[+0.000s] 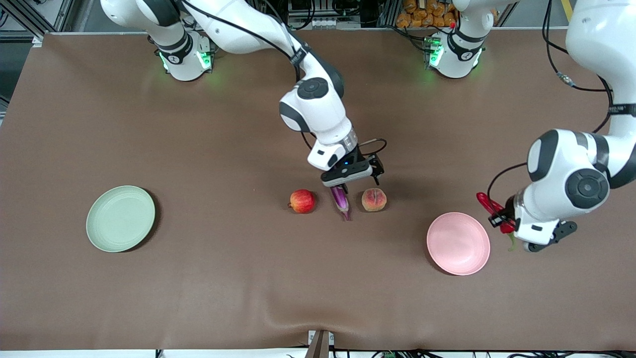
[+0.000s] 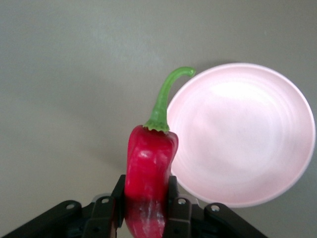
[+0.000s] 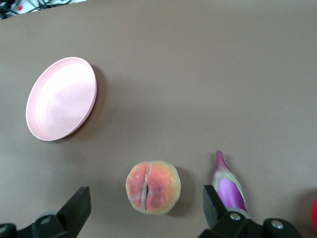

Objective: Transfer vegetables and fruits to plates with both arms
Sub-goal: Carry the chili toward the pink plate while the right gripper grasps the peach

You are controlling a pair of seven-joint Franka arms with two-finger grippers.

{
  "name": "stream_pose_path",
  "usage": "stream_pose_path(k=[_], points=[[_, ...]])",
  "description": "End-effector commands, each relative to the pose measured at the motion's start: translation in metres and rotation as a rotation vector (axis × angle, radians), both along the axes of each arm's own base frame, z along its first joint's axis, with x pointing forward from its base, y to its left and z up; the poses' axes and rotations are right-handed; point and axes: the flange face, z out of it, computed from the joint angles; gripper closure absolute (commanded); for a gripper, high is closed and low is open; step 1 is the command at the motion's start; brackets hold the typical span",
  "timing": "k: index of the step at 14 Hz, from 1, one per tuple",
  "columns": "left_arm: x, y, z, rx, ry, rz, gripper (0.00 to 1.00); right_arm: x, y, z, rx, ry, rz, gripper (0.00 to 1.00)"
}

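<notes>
Table (image 1: 198,278): brown cloth-covered table carrying everything.
Plates: pale green round plate (image 1: 120,218) toward the right arm's end; pale pink round plate (image 1: 458,243) toward the left arm's end; both bare.
Right tool (image 1: 354,182): spread fully wide, empty, over the glossy purple eggplant (image 1: 341,201), between the small red apple (image 1: 302,201) and fuzzy peach (image 1: 374,199).
Left tool (image 1: 504,222): clamped on the wrinkled red chili pepper (image 1: 489,205), beside the pink plate's rim.
Risk: released here, the chili would likely miss the plate; the right tool could nudge the peach.

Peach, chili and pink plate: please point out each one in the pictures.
Peach (image 3: 152,187), right wrist view, on its crease.
Chili (image 2: 148,168), left wrist view, on its red body.
Pink plate (image 1: 458,243), front view, on its bare middle.
</notes>
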Motion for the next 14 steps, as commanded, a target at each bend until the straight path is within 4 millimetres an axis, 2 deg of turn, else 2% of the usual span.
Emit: stream_pose_path(k=[1, 3, 5, 9, 14], points=[[0.017, 0.007, -0.016, -0.006, -0.04, -0.016, 1.0, 0.005, 0.019, -0.017, 0.012, -0.085, 0.051, 0.0], [0.023, 0.016, -0.021, -0.008, -0.041, -0.028, 1.0, 0.0, 0.038, -0.039, 0.015, -0.101, 0.076, 0.0], [0.024, 0.017, -0.026, -0.015, -0.042, -0.037, 1.0, 0.001, 0.044, -0.059, -0.041, -0.161, 0.103, 0.0], [0.026, 0.027, -0.035, -0.024, -0.053, -0.025, 1.0, 0.001, 0.041, -0.092, -0.075, -0.2, 0.126, 0.0], [0.027, 0.026, -0.045, -0.033, -0.076, -0.032, 1.0, 0.001, 0.042, -0.096, -0.075, -0.206, 0.13, 0.0]])
